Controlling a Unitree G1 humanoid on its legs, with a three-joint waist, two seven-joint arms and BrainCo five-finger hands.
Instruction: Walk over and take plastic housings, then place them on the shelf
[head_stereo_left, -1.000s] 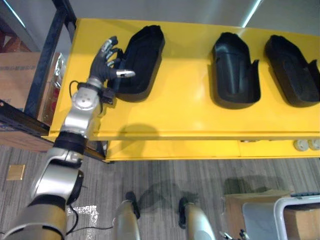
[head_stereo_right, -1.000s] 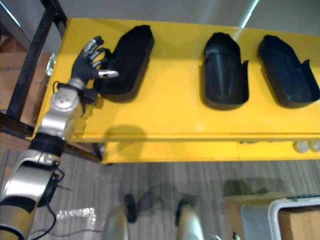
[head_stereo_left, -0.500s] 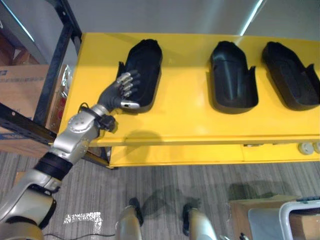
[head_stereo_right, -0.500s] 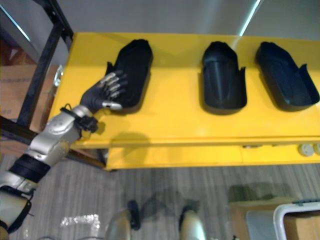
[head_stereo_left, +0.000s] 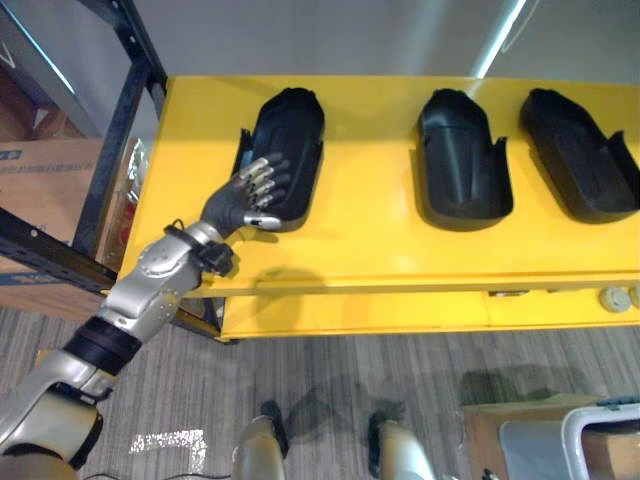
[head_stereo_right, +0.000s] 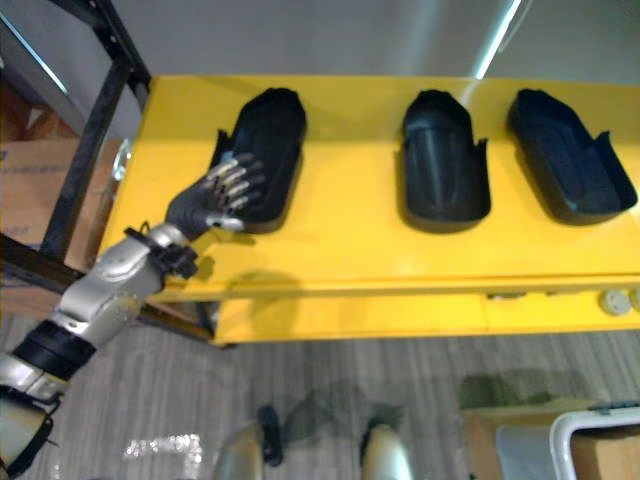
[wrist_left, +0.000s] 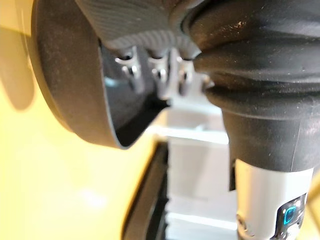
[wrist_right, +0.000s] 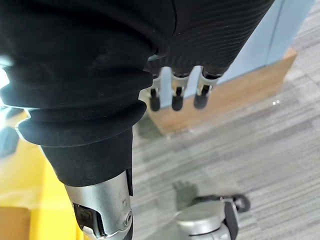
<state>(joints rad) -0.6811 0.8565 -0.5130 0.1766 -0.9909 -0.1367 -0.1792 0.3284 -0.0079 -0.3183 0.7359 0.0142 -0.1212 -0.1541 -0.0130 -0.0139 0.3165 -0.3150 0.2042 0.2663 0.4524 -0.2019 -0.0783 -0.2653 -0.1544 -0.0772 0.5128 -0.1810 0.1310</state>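
Left fingers rest in the leftmost housing.
Fingers of the left hand lie loosely spread, barely bent, in the hollow of the leftmost housing, thumb along its near rim (a light touch). It lies on the yellow shelf, with two more housings alongside. The right hand hangs straight-fingered above the floor.

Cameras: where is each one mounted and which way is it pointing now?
Left eye view: on the head, looking down at the yellow shelf; the left arm enters lower left.
Right eye view: same scene, slightly offset; the left hand lies on the left housing.
Left wrist view: looks along its fingers into that housing.
Right wrist view: right hand over the floor.
Shared: both eyes and the left wrist see that housing.
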